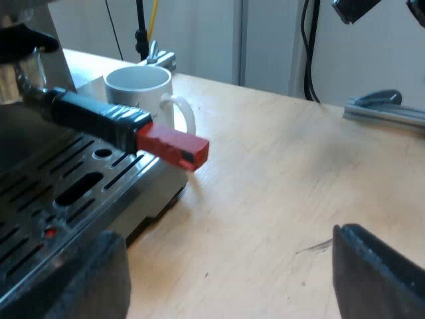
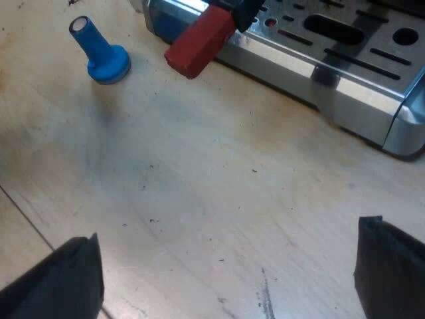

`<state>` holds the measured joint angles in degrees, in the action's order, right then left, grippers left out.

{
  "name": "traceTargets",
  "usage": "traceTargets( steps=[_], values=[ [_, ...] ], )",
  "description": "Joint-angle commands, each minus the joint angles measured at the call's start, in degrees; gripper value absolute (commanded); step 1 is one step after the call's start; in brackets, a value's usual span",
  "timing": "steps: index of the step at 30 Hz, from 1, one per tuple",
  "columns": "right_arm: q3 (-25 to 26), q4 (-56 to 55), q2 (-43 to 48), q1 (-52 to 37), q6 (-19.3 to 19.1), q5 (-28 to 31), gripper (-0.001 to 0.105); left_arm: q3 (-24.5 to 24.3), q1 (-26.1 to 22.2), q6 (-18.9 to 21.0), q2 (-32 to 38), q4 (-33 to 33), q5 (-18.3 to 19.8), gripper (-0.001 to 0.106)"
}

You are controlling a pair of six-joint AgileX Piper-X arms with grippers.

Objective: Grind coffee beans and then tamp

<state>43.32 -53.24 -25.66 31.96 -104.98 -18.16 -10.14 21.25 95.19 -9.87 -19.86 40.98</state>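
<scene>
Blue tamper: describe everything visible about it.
The blue tamper looks like plastic: a slim stem with a pale flat end, rising from a wider round base. It stands on its base on the wooden table, apart from the handle's red end and the espresso machine. Only the table touches it.

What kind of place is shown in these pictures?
Probably a coffee-making test bench, perhaps in a lab or workshop. An espresso machine with a red-ended holder handle at its front, a blue tamper and a white mug share a wooden table.
</scene>
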Motion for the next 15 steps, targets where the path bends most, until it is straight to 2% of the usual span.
traceTargets(
  steps=[1,5,8,10,14,15],
  values=[
    [-2.4,3.4,0.0,1.2,-0.4,0.2,0.078,0.6,0.2,-0.3,-1.4,1.0,-0.3,0.065],
    [-5.9,8.7,0.0,4.2,0.4,2.7,0.078,0.7,0.2,-0.3,-3.6,2.3,-0.3,0.065],
    [-8.9,14.1,0.0,7.8,1.8,6.6,0.072,0.7,0.2,-0.3,-4.9,3.6,-0.3,0.065],
    [-10.9,18.3,0.0,11.8,3.7,12.0,0.067,0.7,0.2,-0.3,-5.2,3.6,-0.3,0.065],
    [-13.4,23.4,0.0,17.8,6.0,18.2,0.061,0.7,0.2,-0.3,-5.2,3.6,-0.3,0.065],
    [-14.0,24.7,-0.1,19.9,6.9,20.0,0.056,0.7,0.2,-0.3,-5.2,3.6,-0.3,0.065]
  ],
)
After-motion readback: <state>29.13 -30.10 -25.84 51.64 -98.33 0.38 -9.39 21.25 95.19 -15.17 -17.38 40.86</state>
